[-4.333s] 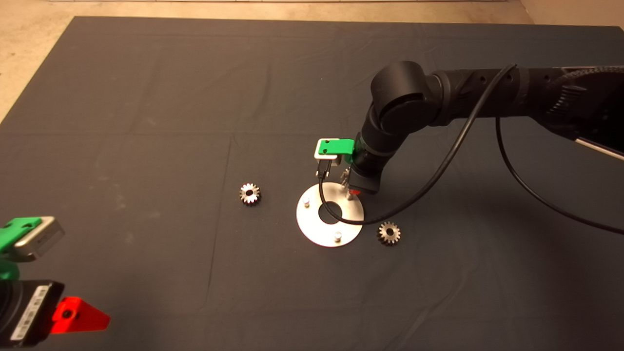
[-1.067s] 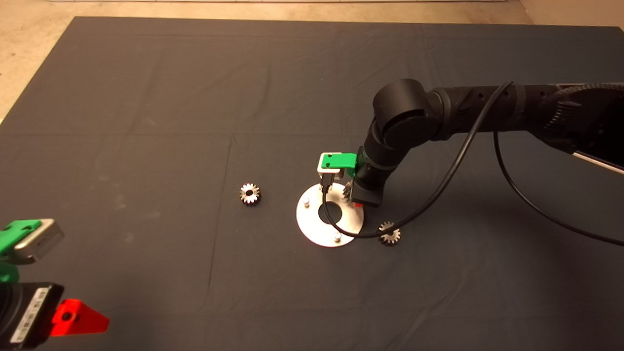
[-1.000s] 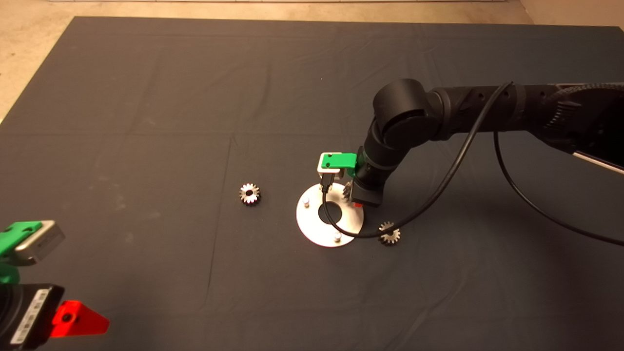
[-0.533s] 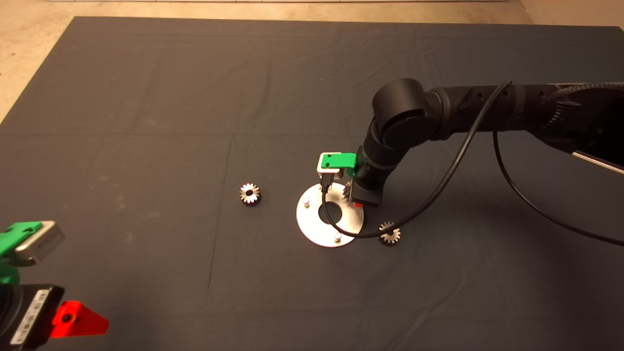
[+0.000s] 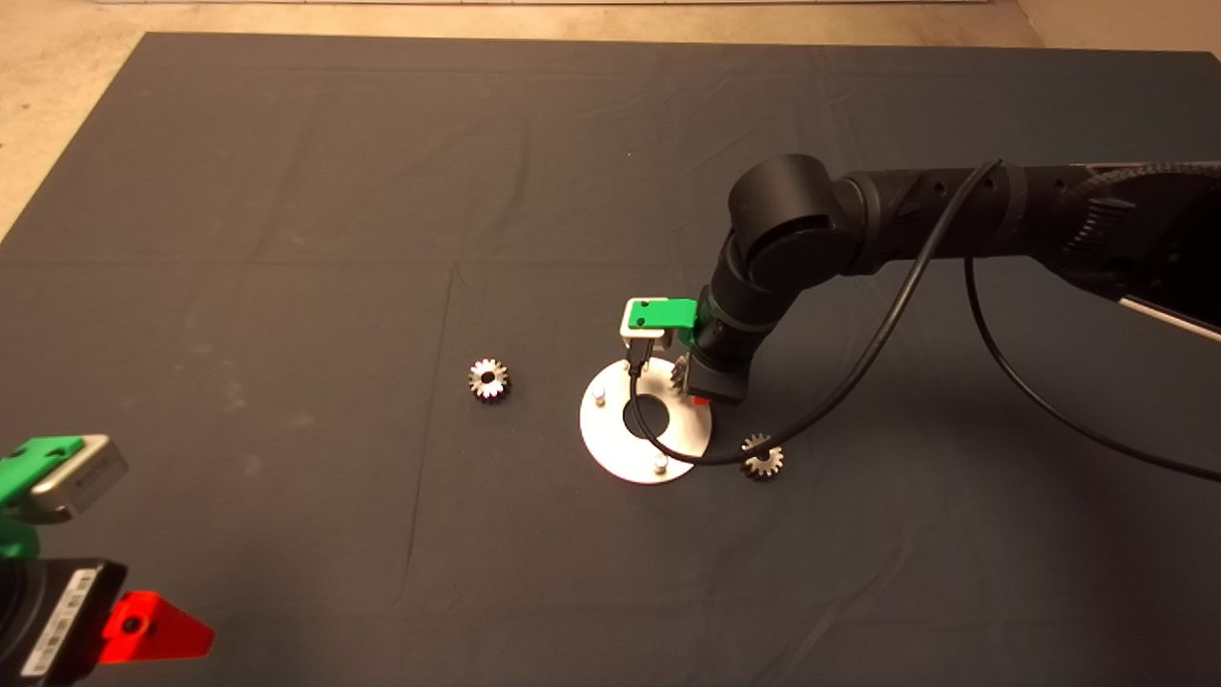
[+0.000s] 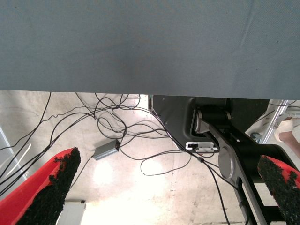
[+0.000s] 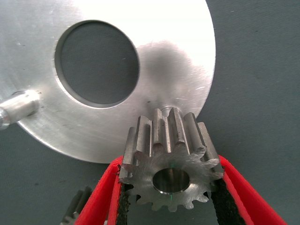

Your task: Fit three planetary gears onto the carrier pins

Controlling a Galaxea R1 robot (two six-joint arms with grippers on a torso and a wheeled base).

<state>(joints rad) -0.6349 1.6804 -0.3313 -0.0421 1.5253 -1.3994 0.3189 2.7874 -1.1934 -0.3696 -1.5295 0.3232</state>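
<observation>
While gripping gear [image 7: 169, 168], right hand [image 7: 169, 187] over disc [image 7: 178, 61]

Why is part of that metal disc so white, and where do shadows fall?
Right wrist view: glare whitens the far part of the disc, and the gear between the right gripper's fingers throws a grey shadow on it. Head view: the right arm darkens the mat beneath. Left wrist view: a bright glare patch on the floor.
</observation>
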